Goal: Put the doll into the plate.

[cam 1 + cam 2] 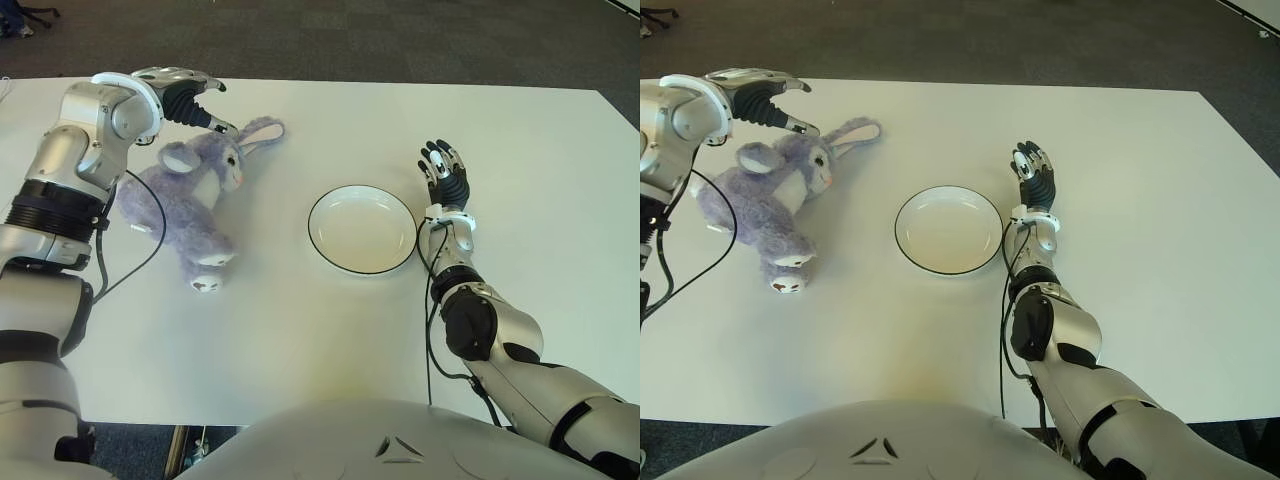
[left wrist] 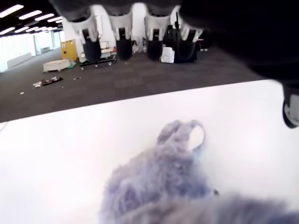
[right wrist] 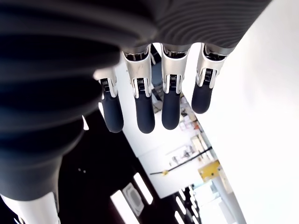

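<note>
a: what's biggest here?
b: the bench (image 1: 300, 340), broad, white, smooth and matte.
a: and the doll (image 1: 190, 195)?
b: a fluffy lilac rabbit, lying on its side on the bench at about 9 o'clock from the plate (image 1: 362, 229), well apart from it. long ears with pale linings point toward 1 o'clock, white-soled feet toward 6 o'clock.
a: the plate?
b: round, shallow, glossy cream with a thin dark rim, near the bench's middle.
a: the hands?
b: the left hand (image 1: 185, 95) hovers over the rabbit's head, fingers spread, holding nothing. the right hand (image 1: 443, 172) shows just beside the plate at 3 o'clock, fingers straight and apart.
</note>
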{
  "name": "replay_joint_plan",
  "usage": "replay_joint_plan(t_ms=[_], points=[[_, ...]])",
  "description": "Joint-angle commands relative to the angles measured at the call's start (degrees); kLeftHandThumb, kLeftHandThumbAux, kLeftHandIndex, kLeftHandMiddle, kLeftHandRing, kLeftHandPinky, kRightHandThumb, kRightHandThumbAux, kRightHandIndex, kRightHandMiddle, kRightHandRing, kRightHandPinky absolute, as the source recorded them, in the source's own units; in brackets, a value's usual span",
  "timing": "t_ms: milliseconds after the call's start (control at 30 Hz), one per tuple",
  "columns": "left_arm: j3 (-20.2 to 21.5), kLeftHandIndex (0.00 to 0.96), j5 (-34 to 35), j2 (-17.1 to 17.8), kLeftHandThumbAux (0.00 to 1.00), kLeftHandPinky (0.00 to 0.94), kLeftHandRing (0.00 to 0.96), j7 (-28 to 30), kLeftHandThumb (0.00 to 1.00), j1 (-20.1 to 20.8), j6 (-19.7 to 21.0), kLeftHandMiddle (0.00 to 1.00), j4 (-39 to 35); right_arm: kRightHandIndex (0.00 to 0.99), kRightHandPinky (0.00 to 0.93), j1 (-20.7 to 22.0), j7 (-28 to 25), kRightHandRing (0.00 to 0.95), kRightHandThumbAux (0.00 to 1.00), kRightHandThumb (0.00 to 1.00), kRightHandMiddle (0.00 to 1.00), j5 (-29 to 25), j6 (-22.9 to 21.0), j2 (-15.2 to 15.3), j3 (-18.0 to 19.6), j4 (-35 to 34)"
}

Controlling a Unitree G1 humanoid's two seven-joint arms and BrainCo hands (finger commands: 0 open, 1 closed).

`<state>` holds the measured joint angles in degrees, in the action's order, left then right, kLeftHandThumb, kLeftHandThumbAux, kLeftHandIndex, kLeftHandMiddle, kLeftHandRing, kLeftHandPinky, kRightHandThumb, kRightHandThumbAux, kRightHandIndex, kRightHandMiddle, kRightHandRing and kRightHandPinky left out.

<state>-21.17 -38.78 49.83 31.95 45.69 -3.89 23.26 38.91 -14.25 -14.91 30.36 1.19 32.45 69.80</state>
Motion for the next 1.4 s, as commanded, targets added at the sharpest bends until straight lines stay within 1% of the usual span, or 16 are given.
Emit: replay_joint_plan(t_ms=[33,267,500,633,733,900,1033,1200,1233,1267,1400], points=[[-0.64,0.000,0.13,0.73,0.308,0.000,0.000,3.11,0.083,-4.17,-1.02,0.000,-0.42,0.247,0.194,-12.10,2.04,0.217,0.740,0.047,0.254,-1.18,-7.12,-1.78,1.52,7.53],[-1.00,0.000,-0.55,0.92,0.308,0.000,0.000,5.00,0.079,-4.65,-0.58,0.000,-0.21,0.247,0.208,-12.15,1.97,0.223,0.743,0.051,0.253,-1.10,-7.26,-1.58,1.47,7.55],[-1.99,0.000,-1.66,1.69,0.318,0.000,0.000,7.07,0.066,-5.05,-1.12,0.000,1.02,0.253,0.208,-12.11,2.14,0.226,0.743,0.056,0.255,-1.06,-7.10,-1.52,1.51,7.60],[-2.42,0.000,-2.01,1.70,0.313,0.000,0.000,7.54,0.064,-5.42,-1.69,0.000,2.62,0.252,0.204,-12.11,1.91,0.223,0.734,0.064,0.253,-1.11,-7.23,-1.48,1.57,7.63],[-3.24,0.000,-2.68,1.67,0.307,0.000,0.000,6.81,0.065,-6.14,-2.81,0.000,5.24,0.250,0.198,-12.10,2.03,0.219,0.730,0.065,0.250,-0.92,-7.12,-1.52,1.41,7.64],[-4.33,0.000,-3.35,1.64,0.285,0.000,0.000,6.96,0.054,-6.82,-3.57,0.000,7.12,0.249,0.218,-12.04,2.22,0.228,0.719,0.062,0.255,-0.86,-7.13,-1.54,1.38,7.66],[-6.05,0.000,-4.67,0.24,0.279,0.000,0.000,4.45,0.036,-8.33,-3.49,0.000,10.10,0.250,0.225,-11.96,2.32,0.231,0.720,0.067,0.257,-0.98,-7.23,-1.57,1.49,7.66],[-7.94,0.000,-6.57,-2.17,0.290,0.000,0.000,0.73,0.030,-7.61,-3.07,0.000,14.92,0.252,0.230,-12.01,2.38,0.240,0.730,0.067,0.265,-1.35,-7.56,-1.47,1.87,7.70],[-8.22,0.000,-6.85,-2.46,0.297,0.000,0.000,0.12,0.027,-7.46,-2.90,0.000,15.45,0.251,0.228,-12.00,2.38,0.241,0.730,0.066,0.266,-1.38,-7.55,-1.49,1.91,7.70],[-8.64,0.000,-7.49,-2.87,0.328,0.000,0.000,-1.00,0.016,-7.28,-2.40,0.000,16.09,0.250,0.227,-12.02,2.28,0.242,0.721,0.064,0.267,-1.46,-7.47,-1.52,2.00,7.70],[-9.75,0.000,-9.49,-4.07,0.318,0.000,0.000,-4.36,0.011,-6.78,-0.83,0.000,17.75,0.245,0.225,-12.12,1.68,0.239,0.724,0.064,0.265,-1.77,-7.26,-1.47,2.33,7.66]])
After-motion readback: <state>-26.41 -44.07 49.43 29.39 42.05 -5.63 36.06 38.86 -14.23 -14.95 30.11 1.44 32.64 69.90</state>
